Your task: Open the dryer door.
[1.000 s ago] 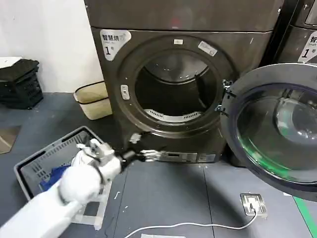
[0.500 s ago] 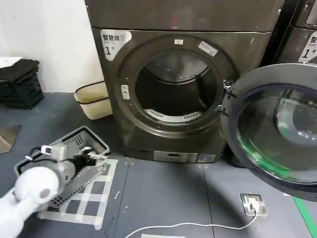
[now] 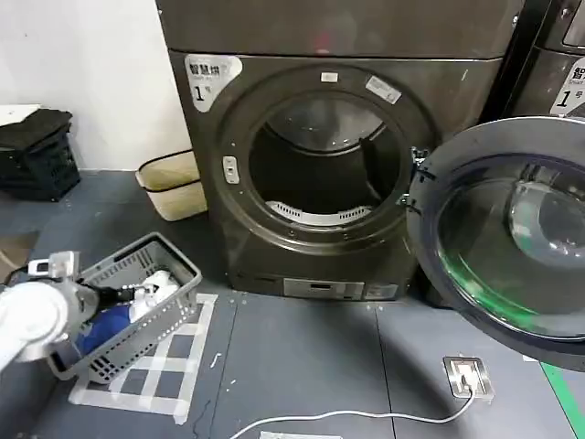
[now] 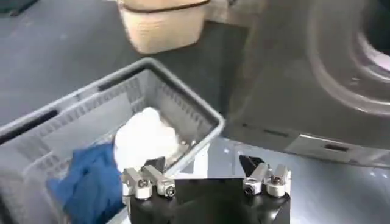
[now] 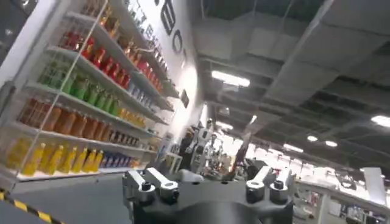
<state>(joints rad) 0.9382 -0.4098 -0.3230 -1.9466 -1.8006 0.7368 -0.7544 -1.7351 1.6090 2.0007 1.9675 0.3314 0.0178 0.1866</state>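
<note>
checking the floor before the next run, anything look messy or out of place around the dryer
Nothing looks damaged. The dryer door stands wide open on its hinge. A loose white cable trails across the floor to a small metal floor box, and the laundry basket sits tilted on taped squares. The left gripper hangs over it, jaws open.

1. in the upper left of my head view i read a "1" on the white shield sticker [image 3: 212, 77] stuck to the dryer [image 3: 274, 137]; the characters above the digit are too small for me to make out.
2. at the upper right edge i read another "1" on a sticker [image 3: 571, 97] on the second machine [image 3: 548, 64].
3. in my right wrist view, large dark letters [image 5: 170, 27] run up the wall, upper middle; i can make out "o" shapes but no whole word.
</note>
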